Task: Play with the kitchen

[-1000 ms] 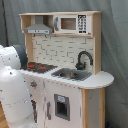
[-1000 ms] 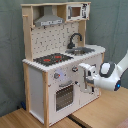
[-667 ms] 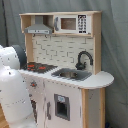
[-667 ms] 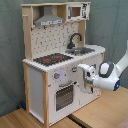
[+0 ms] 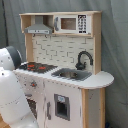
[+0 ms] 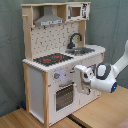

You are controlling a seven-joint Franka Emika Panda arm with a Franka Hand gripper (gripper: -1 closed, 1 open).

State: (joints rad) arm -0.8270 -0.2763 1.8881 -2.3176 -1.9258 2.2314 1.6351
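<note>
1. The kitchen [image 6: 55, 75], a white and pale-wood toy, stands on a wooden surface [image 6: 30, 120] before a grey-green curtain [image 6: 10, 50] in the second exterior view; it fills the middle of both exterior views.
2. Its worktop holds a black hob with red rings [image 6: 52, 59], a steel sink [image 6: 82, 50] and a curved black tap [image 6: 75, 39].
3. Above sit a grey hood [image 5: 39, 30] and a microwave [image 5: 70, 23] on the top shelf; the microwave's keypad marks cannot be read.
4. No brand or writing is legible anywhere.
5. An oven door [image 6: 65, 96] sits below the knobs [image 6: 57, 76].
6. The gripper [image 6: 80, 70], at the end of the white arm [image 6: 107, 77], is against the front panel beside the knobs; whether its fingers are apart or together cannot be told.
</note>
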